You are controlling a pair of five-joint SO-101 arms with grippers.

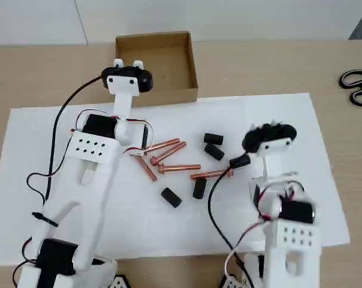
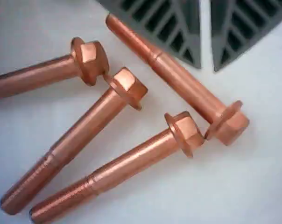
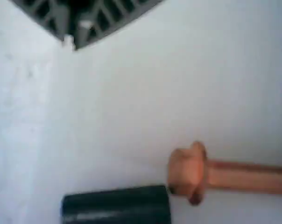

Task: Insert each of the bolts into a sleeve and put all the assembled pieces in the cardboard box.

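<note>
Released, jaws apart: left pincer [image 2: 205, 65], low over the bolts [image 2: 131, 161] on the white sheet [image 1: 277, 114]. Under one jaw, the shaft of one bolt; just beside it, three more, heads close together, shafts fanning away. From above, that cluster of four near the sheet's middle, right at the left arm's tip.

Apart from them, toward the right arm: fifth bolt [image 1: 211, 174], flat on the sheet, its head just beside the end of a black sleeve [image 3: 115, 205]; cannot tell whether touching. Low over the sheet near that head: right pincer [image 3: 73, 32]; cannot tell whether clenched or released.

Four more sleeves [image 1: 213, 138], loose on the sheet: two close together between the fifth bolt and the box [image 1: 157, 66], two nearer the arms' bases. Every bolt and sleeve separate, all outside the box.

Open box on the tabletop [image 1: 37, 72], at the sheet's far edge, just behind the left arm's wrist. Scissors [image 1: 358, 84] at the tabletop's right edge, well apart from everything else.
</note>
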